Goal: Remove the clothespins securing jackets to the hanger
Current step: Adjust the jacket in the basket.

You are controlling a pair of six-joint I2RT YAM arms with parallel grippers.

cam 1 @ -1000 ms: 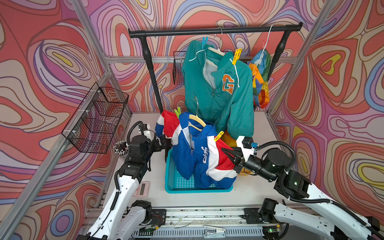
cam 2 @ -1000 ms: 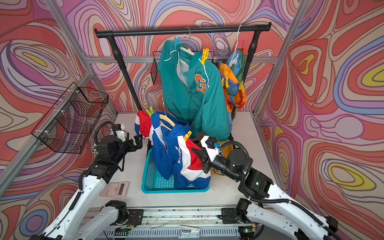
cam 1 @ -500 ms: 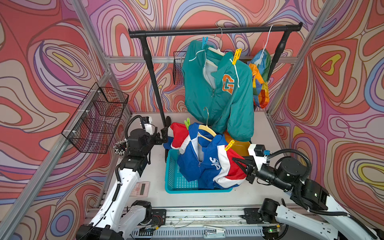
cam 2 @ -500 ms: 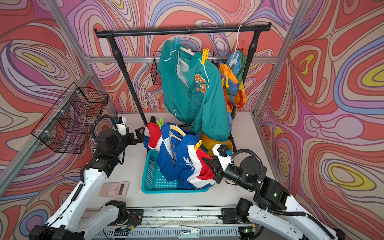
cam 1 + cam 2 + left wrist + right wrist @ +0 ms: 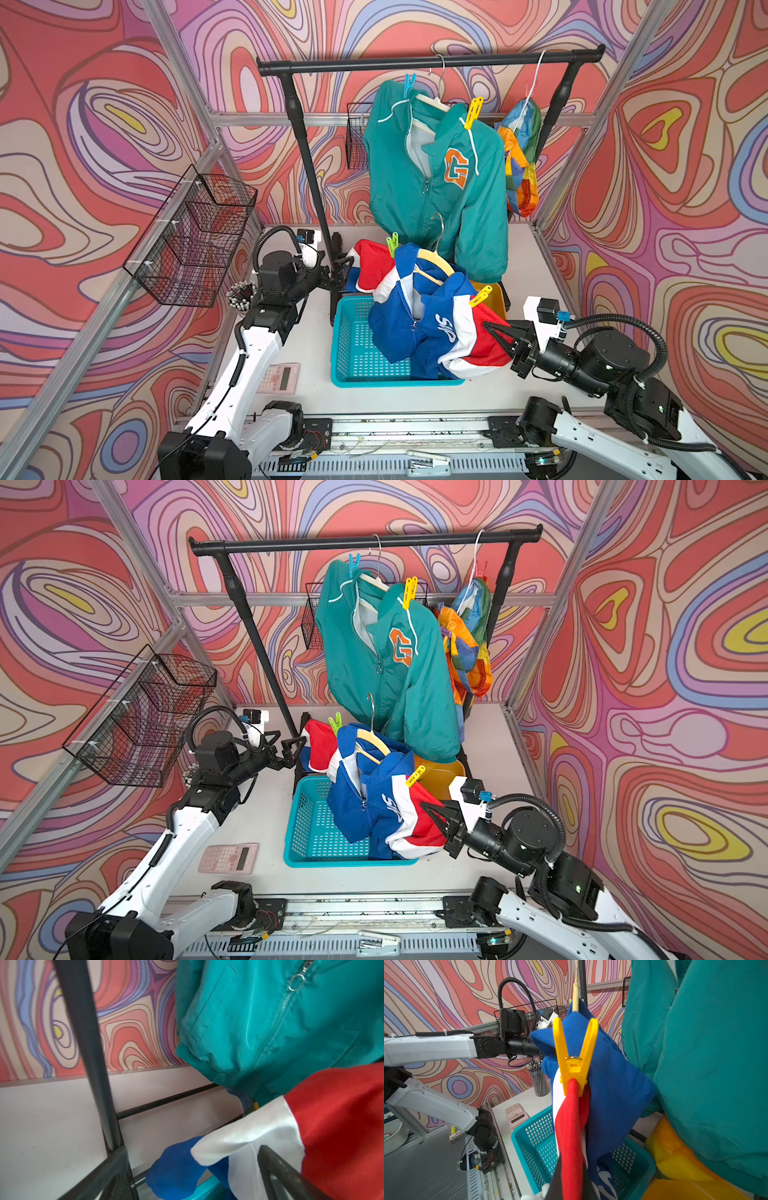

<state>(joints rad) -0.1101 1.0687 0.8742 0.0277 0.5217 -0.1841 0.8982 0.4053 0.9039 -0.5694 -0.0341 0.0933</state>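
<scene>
- Since a second ago the right gripper (image 5: 487, 327) has drawn back toward 4 o'clock in both top views. It has dragged the blue jacket (image 5: 395, 336) lower across the basket (image 5: 365, 381), while the left gripper (image 5: 343, 272) has edged toward 2 o'clock.
- Right gripper: pressed together and pinching the jacket's red sleeve (image 5: 569, 1126), which runs taut from it up to the yellow clothespin (image 5: 575, 1057).
- Left gripper: spread wide and holding nothing. In the left wrist view its fingers (image 5: 276, 1169) are near the jacket's other sleeve (image 5: 239, 1142) without closing.
- Yellow clothespin: near the right gripper, at about 12 o'clock from it in a top view (image 5: 481, 296). Its long axis runs 8-to-2 o'clock, and the wrist view shows its handles pointing away from the gripper.
- Green clothespin (image 5: 392, 244): on the jacket's far shoulder, roughly upright, at 2 o'clock from the left gripper.
- Judgement: the right gripper is busy holding the sleeve, so the free left arm is the one to act. The green pin is its nearer target, with the handles reachable from above.
</scene>
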